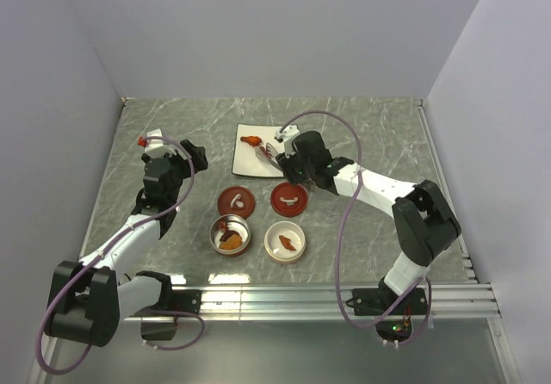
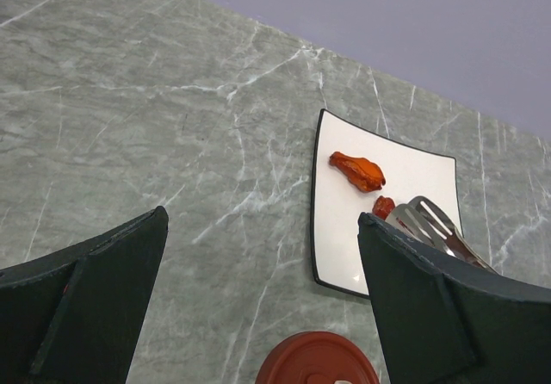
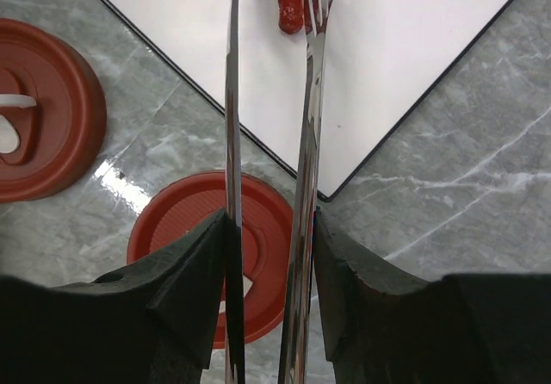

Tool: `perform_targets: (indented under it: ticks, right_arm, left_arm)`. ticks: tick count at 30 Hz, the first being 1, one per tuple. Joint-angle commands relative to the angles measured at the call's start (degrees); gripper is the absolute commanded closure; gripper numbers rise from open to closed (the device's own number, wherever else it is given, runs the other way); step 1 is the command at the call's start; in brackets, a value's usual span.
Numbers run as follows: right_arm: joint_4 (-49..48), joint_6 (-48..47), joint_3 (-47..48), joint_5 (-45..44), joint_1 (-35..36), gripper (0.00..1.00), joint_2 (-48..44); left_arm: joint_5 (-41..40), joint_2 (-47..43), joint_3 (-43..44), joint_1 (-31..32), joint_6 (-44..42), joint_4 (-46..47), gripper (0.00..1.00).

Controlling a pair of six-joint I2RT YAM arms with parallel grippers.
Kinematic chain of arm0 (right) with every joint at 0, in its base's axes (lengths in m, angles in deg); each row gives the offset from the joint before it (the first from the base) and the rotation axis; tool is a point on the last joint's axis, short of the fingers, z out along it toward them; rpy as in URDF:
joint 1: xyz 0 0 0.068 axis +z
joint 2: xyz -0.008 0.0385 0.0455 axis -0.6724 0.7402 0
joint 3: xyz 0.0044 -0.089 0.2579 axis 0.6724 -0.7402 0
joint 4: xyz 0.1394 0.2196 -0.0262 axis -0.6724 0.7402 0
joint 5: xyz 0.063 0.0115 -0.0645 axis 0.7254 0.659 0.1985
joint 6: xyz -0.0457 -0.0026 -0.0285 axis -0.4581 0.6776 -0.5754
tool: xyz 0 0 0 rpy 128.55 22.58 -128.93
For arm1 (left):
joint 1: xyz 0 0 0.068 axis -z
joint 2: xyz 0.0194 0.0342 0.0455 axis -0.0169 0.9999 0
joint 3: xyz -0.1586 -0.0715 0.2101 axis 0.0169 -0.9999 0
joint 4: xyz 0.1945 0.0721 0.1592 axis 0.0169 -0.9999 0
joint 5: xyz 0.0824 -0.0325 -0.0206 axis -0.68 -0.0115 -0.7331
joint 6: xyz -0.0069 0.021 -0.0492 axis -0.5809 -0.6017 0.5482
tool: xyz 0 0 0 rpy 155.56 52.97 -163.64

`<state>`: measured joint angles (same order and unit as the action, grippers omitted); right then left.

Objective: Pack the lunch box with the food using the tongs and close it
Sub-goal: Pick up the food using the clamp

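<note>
The right gripper (image 3: 271, 229) pinched the tongs (image 3: 308, 100) near their joined end, one finger pressed against the outside of each slim arm. The two arms stood a little apart and ran forward out over the white plate (image 3: 405, 48). The slotted tip of one arm lay just beside a red morsel (image 3: 291, 1) on the plate; whether it touched it could not be told. An orange morsel (image 2: 357, 170) lay farther along the same plate, apart from the tongs.

The left gripper (image 2: 263, 220) hung above the bare marble tabletop (image 2: 172, 126) on the left with its fingers spread wide and nothing between them, well apart from the plate.

Nearer the arm bases than the plate, two red lids (image 1: 236, 201) sat side by side on the tabletop, each with a small white handle, and neither was on a container. In front of them stood two round open containers: the steel container (image 1: 215, 229) on the left held orange-brown pieces and a red bit, and the white container (image 1: 272, 233) on the right held one orange-red piece.
</note>
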<state>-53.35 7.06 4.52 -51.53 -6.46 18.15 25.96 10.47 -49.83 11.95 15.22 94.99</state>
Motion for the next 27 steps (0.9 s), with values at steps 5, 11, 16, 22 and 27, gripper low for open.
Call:
perform_targets:
  ticks: [5, 11, 16, 22, 27]
  right_arm:
    - [1.0, 0.0, 2.3, -1.3, 0.4, 0.5, 0.5]
    - [3.0, 0.2, 4.4, -3.6, 0.7, 0.51, 3.1]
    - [3.3, 0.0, 4.4, -3.8, 1.3, 0.57, 2.8]
    - [5.3, -0.4, 6.1, -4.7, 2.2, 0.66, 3.9]
    - [5.9, -0.8, 6.8, -7.2, 3.1, 0.7, 3.4]
  left_arm:
    - [0.0, -1.1, -0.2, 0.2, 0.1, 2.5, 0.01]
    - [0.0, -1.3, -0.3, 0.3, 0.2, 2.6, 0.01]
    - [0.0, -1.2, -0.3, 0.3, 0.1, 2.6, 0.01]
    - [0.0, -1.2, -0.2, 0.3, 0.2, 2.6, 0.0]
    - [0.0, -1.3, -0.3, 0.3, 0.1, 2.7, 0.01]
